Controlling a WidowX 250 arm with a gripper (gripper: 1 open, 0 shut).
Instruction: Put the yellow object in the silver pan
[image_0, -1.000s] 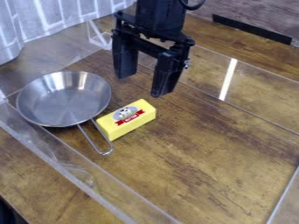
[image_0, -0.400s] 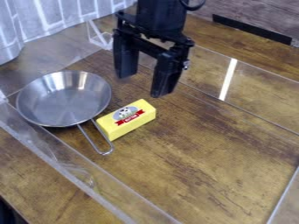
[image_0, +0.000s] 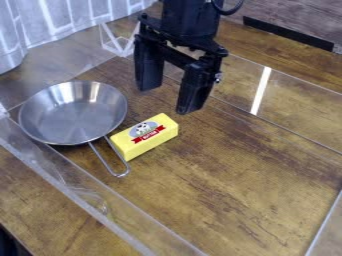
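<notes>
One arm, one block, one pan on a wooden tabletop (image_0: 254, 190) w/ clear acrylic walls at the edges. Black gripper (image_0: 168, 88) hangs pointing down over the table, jaws spread wide w/ nothing between them; left finger (image_0: 146, 70) and right finger (image_0: 195, 88) stand well apart, tips clear of the surface. Yellow object (image_0: 144, 137): small rectangular block w/ white, red-marked label on top, lying flat on the table just below and slightly left of the gripper in frame, not touched by either finger. Silver pan (image_0: 71, 110): round, shallow, shiny, empty, sitting on the table to the left of the block. Its thin wire loop handle (image_0: 110, 160) runs toward the near edge and passes just beside the block's left end; contact btw. the two cannot be told. Block lies outside the pan, near its rim. White curtain-like backdrop (image_0: 54, 20) at upper left.
</notes>
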